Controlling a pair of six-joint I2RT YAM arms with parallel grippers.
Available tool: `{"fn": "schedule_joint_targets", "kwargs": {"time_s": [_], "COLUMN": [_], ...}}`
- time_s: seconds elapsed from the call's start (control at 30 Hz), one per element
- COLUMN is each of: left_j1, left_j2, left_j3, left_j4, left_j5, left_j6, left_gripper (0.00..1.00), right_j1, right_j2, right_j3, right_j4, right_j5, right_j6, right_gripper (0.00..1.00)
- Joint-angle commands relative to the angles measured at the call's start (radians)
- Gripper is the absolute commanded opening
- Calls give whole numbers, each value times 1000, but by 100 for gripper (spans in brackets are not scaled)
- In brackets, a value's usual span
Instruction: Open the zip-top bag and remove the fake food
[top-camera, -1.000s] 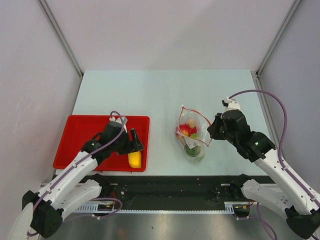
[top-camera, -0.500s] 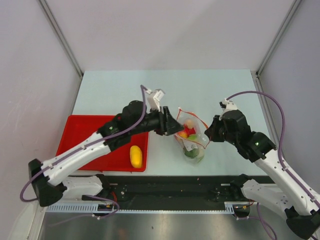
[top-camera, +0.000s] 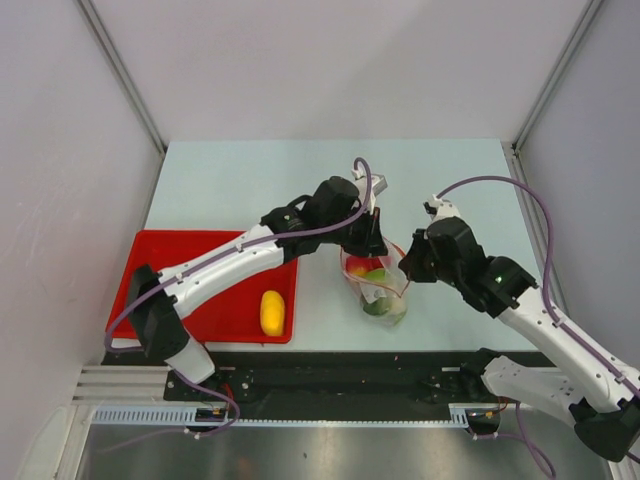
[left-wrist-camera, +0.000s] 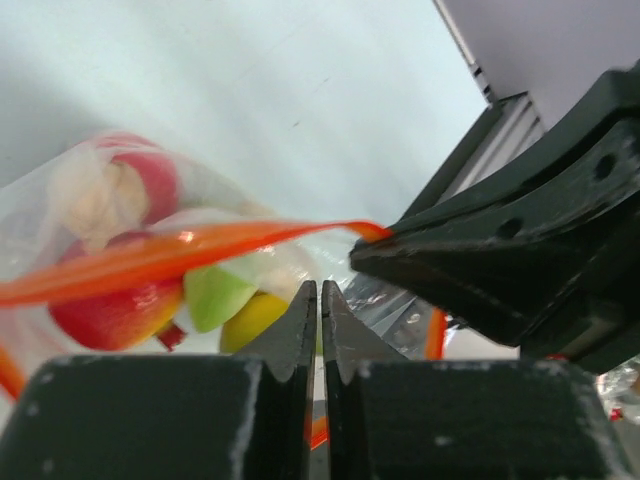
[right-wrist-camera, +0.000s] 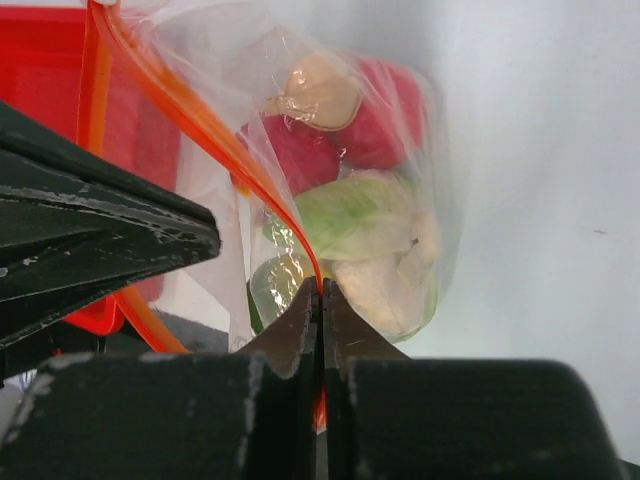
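The zip-top bag (top-camera: 386, 298) stands at mid-table with its red-stripped mouth up. Inside it lies fake food: red balls (left-wrist-camera: 112, 312), a green piece (right-wrist-camera: 350, 215) and a beige lump (right-wrist-camera: 320, 90). One yellow oval (top-camera: 271, 312) lies on the red tray. My left gripper (top-camera: 377, 243) is shut and empty at the bag's open mouth; an orange strip shows behind its jaws (left-wrist-camera: 320, 292). My right gripper (top-camera: 405, 268) is shut on the red zip strip at the right edge (right-wrist-camera: 321, 292). The two grippers face each other across the mouth.
The red tray (top-camera: 170, 262) sits at the near left, under my left arm. Grey walls with metal rails close the table on three sides. A black rail runs along the near edge by the arm bases.
My left arm swung from the tray to the bag and shut its empty jaws at the mouth, leaving the yellow oval on the tray. The right gripper kept its hold.
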Motion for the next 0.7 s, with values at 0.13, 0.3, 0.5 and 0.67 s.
{"fn": "schedule_joint_targets", "kwargs": {"time_s": [0.13, 0.3, 0.5, 0.67], "left_j1": [2, 2, 0, -1], "left_j2": [-71, -66, 92, 188], "left_j3": [12, -74, -6, 50], "left_j4": [-68, 16, 51, 52], "left_j5": [-65, -101, -131, -220], "left_j6": [111, 30, 10, 5], "left_gripper": [5, 12, 12, 16], "right_j1": [8, 7, 4, -2], "right_j2": [-45, -62, -90, -108], "right_j3": [49, 49, 43, 38], "right_j4": [-2, -36, -44, -37], "right_j5": [96, 66, 29, 0], "right_j6": [68, 38, -10, 2], "right_gripper": [0, 0, 0, 0]}}
